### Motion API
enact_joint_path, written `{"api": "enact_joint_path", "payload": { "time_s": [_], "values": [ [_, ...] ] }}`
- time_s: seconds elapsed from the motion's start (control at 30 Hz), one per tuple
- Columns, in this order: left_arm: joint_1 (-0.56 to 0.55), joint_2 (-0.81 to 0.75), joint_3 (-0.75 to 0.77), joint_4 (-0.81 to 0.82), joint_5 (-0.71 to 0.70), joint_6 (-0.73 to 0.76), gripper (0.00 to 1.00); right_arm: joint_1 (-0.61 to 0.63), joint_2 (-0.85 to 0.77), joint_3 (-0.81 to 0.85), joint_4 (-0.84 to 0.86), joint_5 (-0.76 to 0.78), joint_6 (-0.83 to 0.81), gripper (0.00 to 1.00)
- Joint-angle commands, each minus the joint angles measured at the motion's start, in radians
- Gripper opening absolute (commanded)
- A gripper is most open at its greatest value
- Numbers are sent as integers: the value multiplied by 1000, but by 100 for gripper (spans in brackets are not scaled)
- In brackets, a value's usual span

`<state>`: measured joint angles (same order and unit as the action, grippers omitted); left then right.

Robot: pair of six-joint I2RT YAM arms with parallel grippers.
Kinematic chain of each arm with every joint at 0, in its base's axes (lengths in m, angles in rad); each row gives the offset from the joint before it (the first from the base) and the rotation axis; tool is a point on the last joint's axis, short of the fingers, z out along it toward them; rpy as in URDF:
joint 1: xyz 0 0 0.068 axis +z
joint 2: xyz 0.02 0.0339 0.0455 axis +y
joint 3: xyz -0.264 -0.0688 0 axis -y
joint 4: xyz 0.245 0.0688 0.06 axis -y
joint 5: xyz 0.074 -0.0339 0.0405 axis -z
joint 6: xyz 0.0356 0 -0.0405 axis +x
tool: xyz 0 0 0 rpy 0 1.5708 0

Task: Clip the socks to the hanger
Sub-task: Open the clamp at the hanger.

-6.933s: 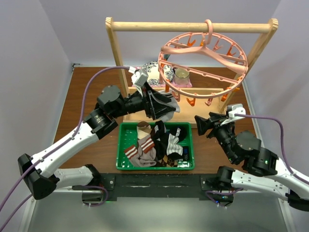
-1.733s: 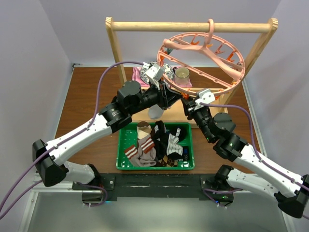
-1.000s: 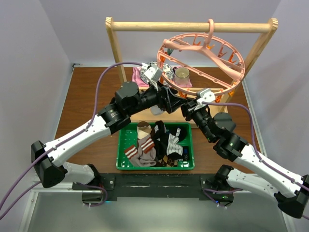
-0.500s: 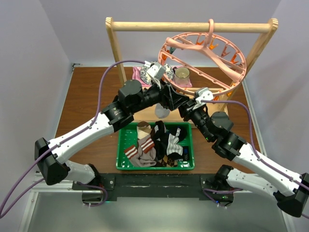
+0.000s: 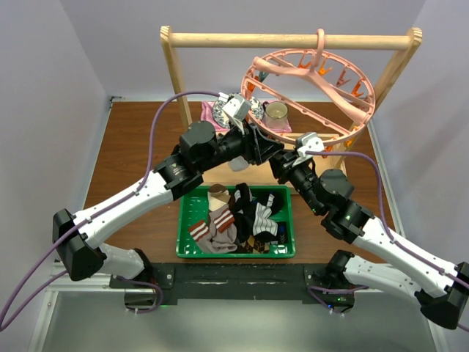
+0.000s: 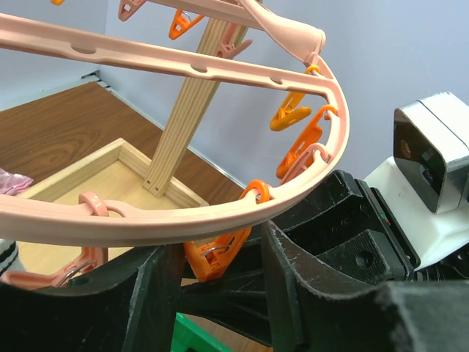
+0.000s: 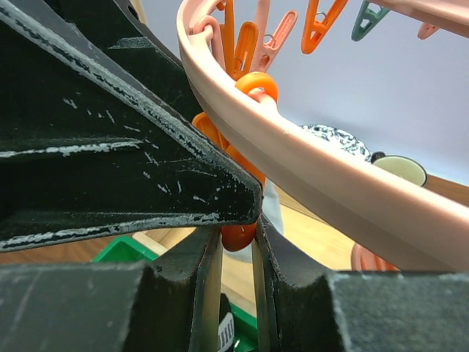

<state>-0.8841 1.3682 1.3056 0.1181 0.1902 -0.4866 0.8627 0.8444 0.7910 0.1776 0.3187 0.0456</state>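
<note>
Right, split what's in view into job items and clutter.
Job: pink hanger, orange clip, socks in the green bin.
Lying about: pink cloth, patterned dish, cup.

No legible text, brand, number or sign in any view. Only candidate: a small white patch with dark bar-like marks on a black sock in the green bin, at bottom centre of the right wrist view. It is too small and blurred to read.
</note>
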Motion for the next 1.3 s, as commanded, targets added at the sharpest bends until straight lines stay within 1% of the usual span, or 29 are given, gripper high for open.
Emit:
{"api": "enact_joint_path", "payload": {
  "time_s": [0.0,0.1,0.13,0.17,0.27,0.4,0.43,0.5,0.53,0.67,0.7,0.8,0.97,1.07,1.27],
  "values": [
    [4,-11,24,52,-21,5,46,-5,10,25,46,-12,17,4],
    [5,-15,23,51,-21,0,41,-5,16,28,45,3,33,8],
    [7,-17,20,51,-20,-1,40,-5,16,27,45,11,37,15],
    [7,-17,18,51,-18,-3,37,-5,16,25,48,16,43,19],
    [14,-26,6,49,-12,-9,31,-5,10,19,49,16,51,24],
    [25,-38,-14,49,-11,-14,21,-5,-5,13,49,20,51,24],
    [27,-41,-17,49,-11,-17,17,-5,-7,13,48,20,53,24],
    [27,-41,-19,46,-15,-18,14,-5,-8,13,48,14,56,25],
    [27,-43,-19,43,-21,-18,10,-5,-8,13,49,13,57,26],
    [30,-47,-19,29,-31,-23,2,-5,-5,13,56,-1,56,38],
    [30,-52,-25,29,-29,-21,1,-5,-4,14,57,3,54,44],
    [31,-58,-37,29,-21,-26,1,-5,-4,25,62,23,42,50],
    [33,-66,-46,31,-12,-30,1,-5,10,45,75,39,11,50],
    [33,-69,-45,29,0,-36,2,-5,19,50,94,25,0,46],
    [37,-72,-48,28,0,-35,2,-5,22,62,92,-20,0,33]
  ]
}}
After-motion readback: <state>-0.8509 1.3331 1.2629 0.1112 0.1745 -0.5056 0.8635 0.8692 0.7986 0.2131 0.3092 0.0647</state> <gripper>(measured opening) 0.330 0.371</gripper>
